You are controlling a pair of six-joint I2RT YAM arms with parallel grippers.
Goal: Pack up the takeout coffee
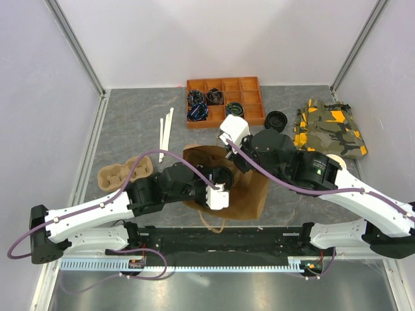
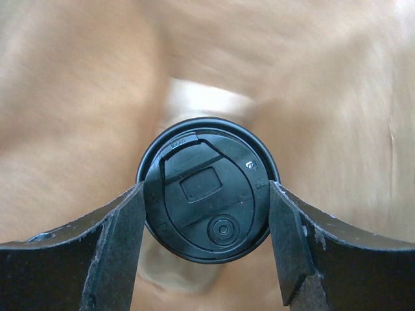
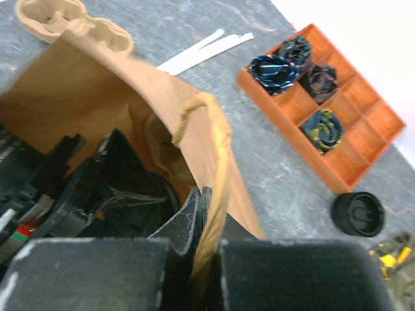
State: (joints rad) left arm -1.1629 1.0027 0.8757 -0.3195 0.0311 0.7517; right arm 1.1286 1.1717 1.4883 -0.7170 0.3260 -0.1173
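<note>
Takeout coffee [image 2: 207, 188] in bag [image 1: 249, 194]; tray [image 1: 249, 97] behind

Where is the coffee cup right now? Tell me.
In the left wrist view the coffee cup is gripped by the left gripper, inside the paper bag lying between the two arms, its rim pinched by the right gripper.

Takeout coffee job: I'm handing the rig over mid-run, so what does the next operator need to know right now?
Grippers: the left gripper is closed on the lidded takeout coffee, down inside the brown paper bag. The right gripper is shut on the bag's rim, holding the mouth open.
Done: cup lidded, gripped, lowered into the bag.
Left: set it on the bag's floor (contact can't be seen), release, withdraw the left arm, then let go of the rim.
</note>
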